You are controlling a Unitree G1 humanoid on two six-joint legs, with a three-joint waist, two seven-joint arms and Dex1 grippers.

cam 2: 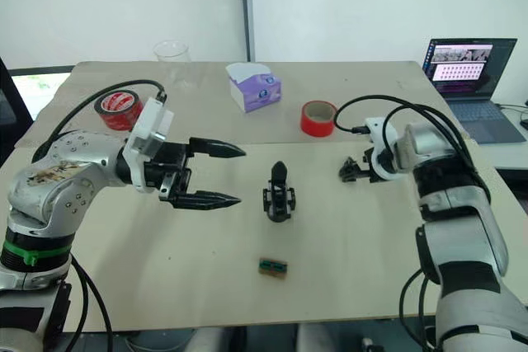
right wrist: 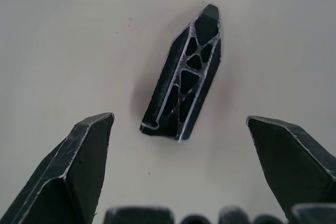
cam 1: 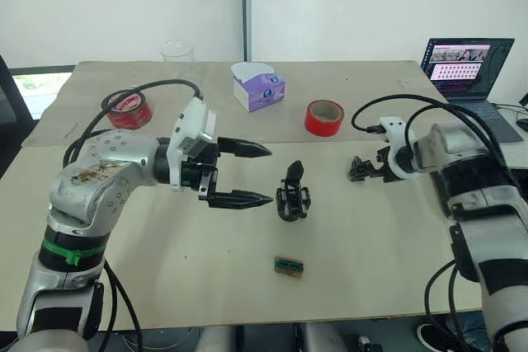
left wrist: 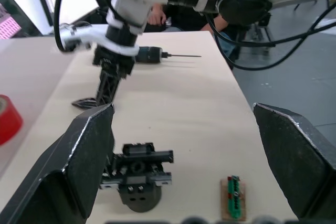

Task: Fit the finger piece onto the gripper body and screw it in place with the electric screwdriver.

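Observation:
The gripper body point(cam 1: 292, 195) stands on the table's middle, its pointed black finger sticking up. My left gripper point(cam 1: 269, 176) hovers open just left of it, fingers pointing at it, nothing between them. The finger piece point(right wrist: 184, 77), black and tapering with a ribbed open face, lies flat on the table. My right gripper point(right wrist: 178, 119) points down over it, open, with a finger on either side and apart from it. In the left wrist view the electric screwdriver point(left wrist: 152, 54) lies on the table beyond my right gripper point(left wrist: 107, 85), its thin bit pointing toward the table's edge.
A small brown block with a green strip on top lies near the front edge. At the back are a red tape roll point(cam 1: 324, 117), a second red roll point(cam 1: 128, 109), a tissue box point(cam 1: 260, 88) and a clear cup point(cam 1: 176, 51). A laptop point(cam 1: 462, 68) sits far right.

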